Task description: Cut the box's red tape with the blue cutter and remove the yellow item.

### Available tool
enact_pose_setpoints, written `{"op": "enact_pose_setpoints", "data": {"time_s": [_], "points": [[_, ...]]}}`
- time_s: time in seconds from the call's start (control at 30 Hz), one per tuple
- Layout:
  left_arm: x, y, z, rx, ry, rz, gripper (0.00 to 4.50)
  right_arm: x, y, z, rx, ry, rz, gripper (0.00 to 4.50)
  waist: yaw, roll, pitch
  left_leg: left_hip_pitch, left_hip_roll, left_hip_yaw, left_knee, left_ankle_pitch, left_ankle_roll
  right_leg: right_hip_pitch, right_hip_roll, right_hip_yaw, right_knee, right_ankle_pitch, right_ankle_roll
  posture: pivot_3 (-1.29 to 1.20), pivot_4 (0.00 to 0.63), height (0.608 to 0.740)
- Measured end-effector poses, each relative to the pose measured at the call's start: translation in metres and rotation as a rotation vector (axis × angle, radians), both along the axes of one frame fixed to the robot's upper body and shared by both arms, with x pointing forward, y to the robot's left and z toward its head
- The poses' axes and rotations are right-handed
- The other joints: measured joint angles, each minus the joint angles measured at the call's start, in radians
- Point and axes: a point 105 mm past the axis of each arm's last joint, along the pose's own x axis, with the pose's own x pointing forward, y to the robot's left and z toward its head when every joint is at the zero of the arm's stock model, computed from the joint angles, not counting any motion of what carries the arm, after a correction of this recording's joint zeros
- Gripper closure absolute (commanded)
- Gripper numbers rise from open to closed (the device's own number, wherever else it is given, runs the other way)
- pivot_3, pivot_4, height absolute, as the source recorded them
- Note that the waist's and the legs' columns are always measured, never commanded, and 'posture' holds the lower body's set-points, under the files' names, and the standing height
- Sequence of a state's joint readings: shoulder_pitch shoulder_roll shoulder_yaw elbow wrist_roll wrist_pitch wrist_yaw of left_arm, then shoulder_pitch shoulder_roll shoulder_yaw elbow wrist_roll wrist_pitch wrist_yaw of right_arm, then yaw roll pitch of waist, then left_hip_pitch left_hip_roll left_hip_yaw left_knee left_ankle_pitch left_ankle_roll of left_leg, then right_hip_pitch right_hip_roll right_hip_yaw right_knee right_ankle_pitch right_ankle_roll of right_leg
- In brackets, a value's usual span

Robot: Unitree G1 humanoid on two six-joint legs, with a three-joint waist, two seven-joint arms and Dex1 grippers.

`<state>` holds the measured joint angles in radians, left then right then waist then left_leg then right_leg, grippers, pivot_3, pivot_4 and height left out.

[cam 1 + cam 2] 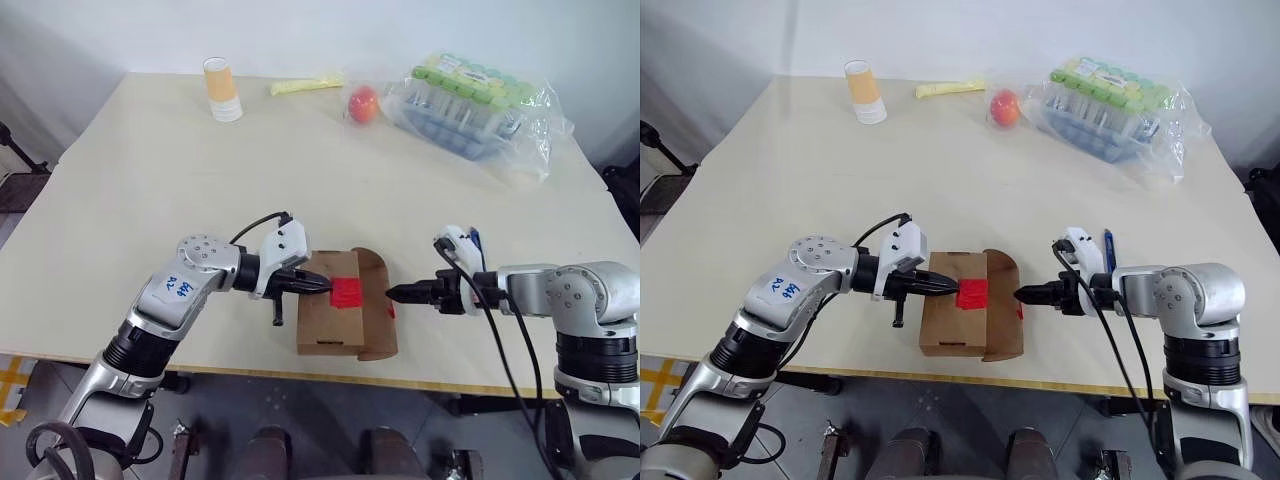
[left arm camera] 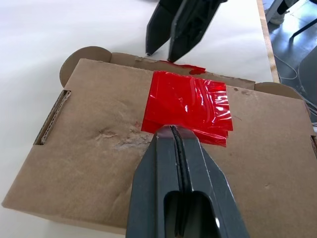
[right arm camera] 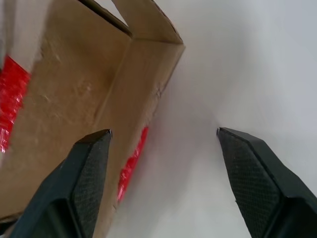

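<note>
Near the table's front edge sits the box (image 1: 342, 315), our left gripper (image 2: 172, 130) shut, tips on the red tape (image 2: 188, 106). Our right gripper (image 3: 163, 136) stands wide and empty beside the flap. We risk nudging the box off the edge, or tearing tape without the cutter (image 1: 1108, 242), behind our right wrist.
</note>
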<state>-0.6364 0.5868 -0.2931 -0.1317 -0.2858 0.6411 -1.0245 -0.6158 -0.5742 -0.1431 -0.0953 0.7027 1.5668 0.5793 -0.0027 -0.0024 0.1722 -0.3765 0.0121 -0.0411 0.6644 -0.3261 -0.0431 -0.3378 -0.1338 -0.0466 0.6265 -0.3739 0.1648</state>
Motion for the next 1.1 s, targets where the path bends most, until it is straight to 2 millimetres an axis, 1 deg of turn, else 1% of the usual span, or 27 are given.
{"op": "enact_pose_setpoints", "data": {"time_s": [0.03,0.13,0.23,0.3,0.33,0.4,0.53,0.7,0.73,0.93,1.03,1.1], "points": [[0.000,0.001,0.000,0.001,0.000,0.002,4.50,0.001,0.003,0.000,0.001,0.002,0.013,0.96,0.000,0.000,0.000,0.000,0.000,0.000,0.000,0.000,0.000,0.000,0.000,0.000,0.000,0.000,0.000,0.00,0.150,0.740],[0.000,0.001,0.000,0.001,-0.001,0.006,4.50,0.000,0.016,-0.003,0.013,0.019,0.065,1.51,-0.002,0.000,0.000,0.000,0.000,0.000,0.000,0.000,0.000,0.000,0.000,0.000,0.000,0.000,0.000,0.00,0.150,0.740],[0.000,0.001,0.000,-0.001,-0.004,0.008,4.50,-0.003,0.032,-0.008,0.013,0.046,0.134,2.50,-0.002,0.000,0.000,0.000,0.000,0.000,0.000,0.000,0.000,0.000,0.000,0.000,0.000,0.000,0.000,0.00,0.150,0.740],[0.000,0.002,0.000,-0.002,-0.006,0.011,4.50,-0.002,0.040,-0.010,0.028,0.071,0.155,3.06,-0.002,0.000,0.000,0.000,0.000,0.000,0.000,0.000,0.000,0.000,0.000,0.000,0.000,0.000,0.000,0.00,0.150,0.740],[0.000,0.002,0.000,-0.003,-0.006,0.011,4.50,-0.002,0.044,-0.012,0.040,0.087,0.162,3.51,-0.002,0.000,0.000,0.000,0.000,0.000,0.000,0.000,0.000,0.000,0.000,0.000,0.000,0.000,0.000,0.00,0.150,0.740],[0.000,0.002,0.000,-0.004,-0.006,0.013,4.50,-0.001,0.050,-0.016,0.054,0.119,0.169,4.17,-0.003,0.000,0.000,0.000,0.000,0.000,0.000,0.000,0.000,0.000,0.000,0.000,0.001,0.000,0.000,0.00,0.150,0.740],[0.000,0.004,0.000,-0.006,-0.003,0.024,4.50,0.006,0.055,-0.016,0.046,0.181,0.172,4.17,-0.008,0.000,0.000,0.001,0.000,0.000,0.000,0.001,-0.001,0.000,0.001,0.000,0.001,0.000,0.000,0.00,0.150,0.740],[0.001,0.006,-0.001,-0.006,-0.003,0.034,4.50,0.011,0.059,-0.016,0.057,0.218,0.168,4.17,-0.014,0.000,0.000,0.002,0.001,0.000,0.000,0.001,-0.001,0.001,0.001,0.000,0.001,0.000,0.000,0.00,0.150,0.740],[0.001,0.006,-0.001,-0.007,-0.004,0.037,4.50,0.012,0.060,-0.016,0.053,0.221,0.170,4.34,-0.015,0.000,0.000,0.002,0.001,0.000,0.000,0.001,-0.001,0.001,0.001,0.000,0.002,0.000,0.000,0.00,0.150,0.740],[0.000,0.005,-0.001,-0.024,-0.014,0.038,4.50,0.012,0.058,-0.014,0.018,0.218,0.166,4.34,-0.020,0.000,0.000,0.002,0.000,-0.001,0.000,0.001,-0.002,0.001,0.000,0.000,0.001,0.000,0.000,0.00,0.150,0.740],[0.001,0.000,0.000,-0.068,-0.034,0.025,4.50,0.015,0.050,-0.005,-0.001,0.201,0.152,4.34,-0.009,0.002,0.001,-0.001,0.000,-0.001,0.000,0.001,-0.001,-0.001,-0.001,0.000,0.000,0.000,0.000,0.00,0.150,0.740],[0.004,-0.006,0.000,-0.134,-0.046,0.027,4.50,0.018,0.039,0.013,-0.020,0.158,0.140,4.34,0.002,0.005,0.003,-0.002,-0.001,-0.001,0.001,0.001,-0.001,-0.003,-0.001,0.000,0.000,0.000,0.000,0.00,0.150,0.740]]}}
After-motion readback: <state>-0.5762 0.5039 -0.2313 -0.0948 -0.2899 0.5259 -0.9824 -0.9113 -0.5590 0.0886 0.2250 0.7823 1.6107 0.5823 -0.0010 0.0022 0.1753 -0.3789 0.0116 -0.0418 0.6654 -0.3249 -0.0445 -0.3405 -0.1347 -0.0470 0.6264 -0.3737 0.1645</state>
